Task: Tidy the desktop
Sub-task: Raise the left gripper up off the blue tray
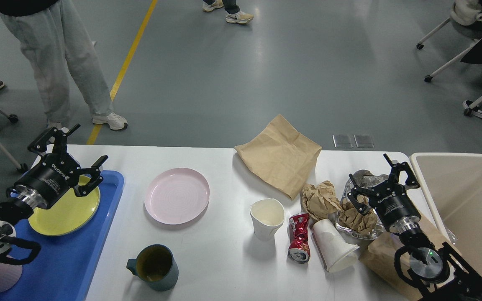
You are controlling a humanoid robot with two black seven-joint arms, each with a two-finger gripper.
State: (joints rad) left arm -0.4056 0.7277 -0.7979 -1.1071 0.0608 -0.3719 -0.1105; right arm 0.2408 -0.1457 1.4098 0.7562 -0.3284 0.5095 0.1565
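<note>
The white desktop [220, 255] holds a pink plate [177, 195], a teal mug [155, 267], an upright white paper cup [267, 218], a crushed red can [299, 237], a tipped white cup [334, 245], a flat brown paper bag [278, 154], crumpled brown paper [318, 199] and a foil wrapper with paper [360, 209]. My left gripper [68, 147] is open and empty above the far edge of the blue tray [69, 259], over a yellow plate [66, 209]. My right gripper [377, 175] is open and empty over the foil wrapper.
A beige bin [467, 200] stands at the right edge of the table. Another brown bag [381, 251] lies under my right arm. A person [57, 54] stands beyond the table's far left corner. Chairs stand at the far right and left.
</note>
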